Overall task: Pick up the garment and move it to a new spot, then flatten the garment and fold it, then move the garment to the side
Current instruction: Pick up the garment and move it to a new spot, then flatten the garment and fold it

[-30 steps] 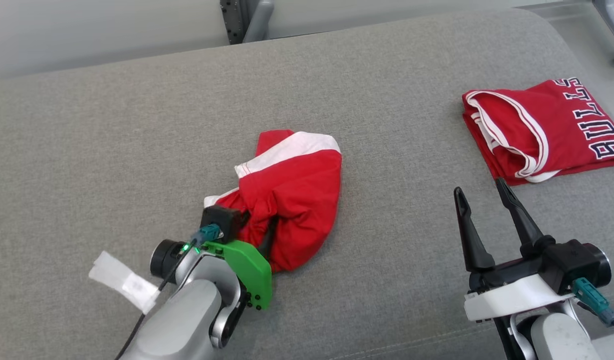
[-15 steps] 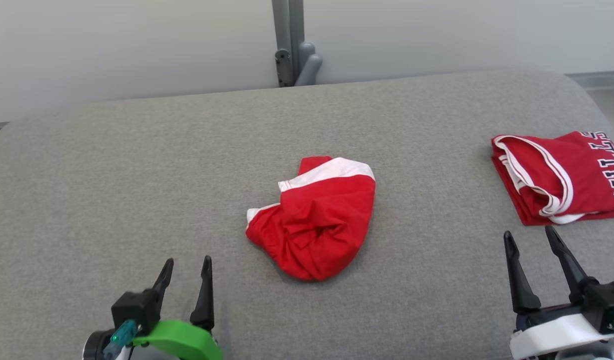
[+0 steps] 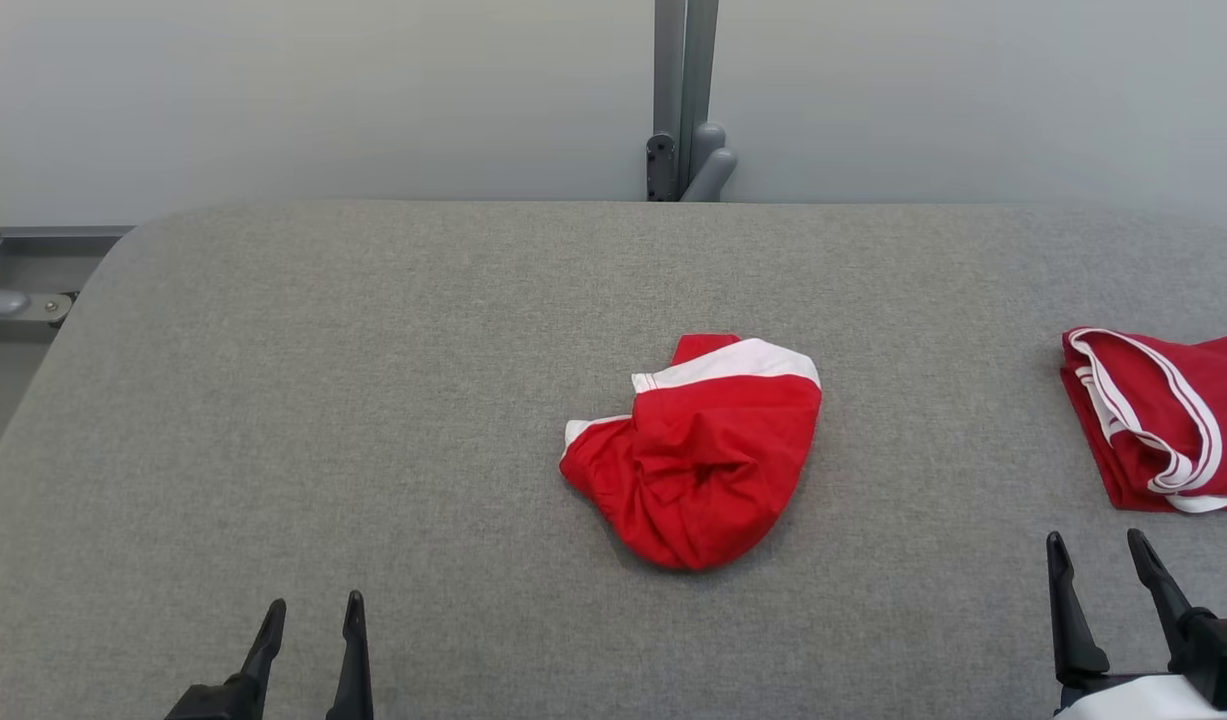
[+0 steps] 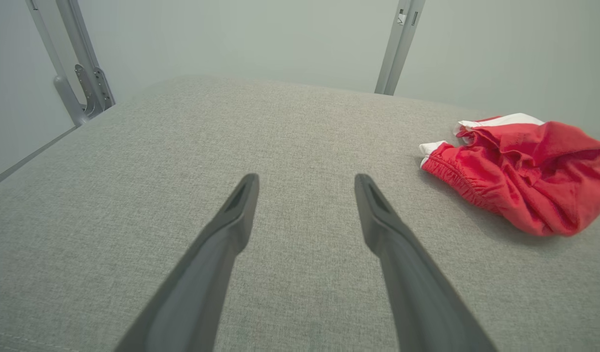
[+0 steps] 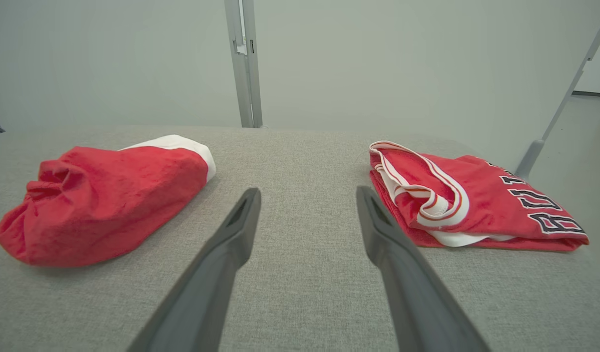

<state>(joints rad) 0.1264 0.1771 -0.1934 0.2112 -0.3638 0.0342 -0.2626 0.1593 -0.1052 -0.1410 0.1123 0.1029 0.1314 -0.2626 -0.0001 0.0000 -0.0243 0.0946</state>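
Dark fingers [image 3: 263, 645] of left gripper [image 3: 315, 600] and right gripper [image 3: 1094, 535] spread wide, empty, apart from the red garment [image 3: 703, 450].

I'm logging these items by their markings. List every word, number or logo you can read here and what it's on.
"BULL": dark block letters outlined in white on the folded red jersey, seen at a slant; first letter partly creased, whatever follows hidden.
A white tag on the grey post: too small to read.
The crumpled red garment: no lettering on the sides seen.
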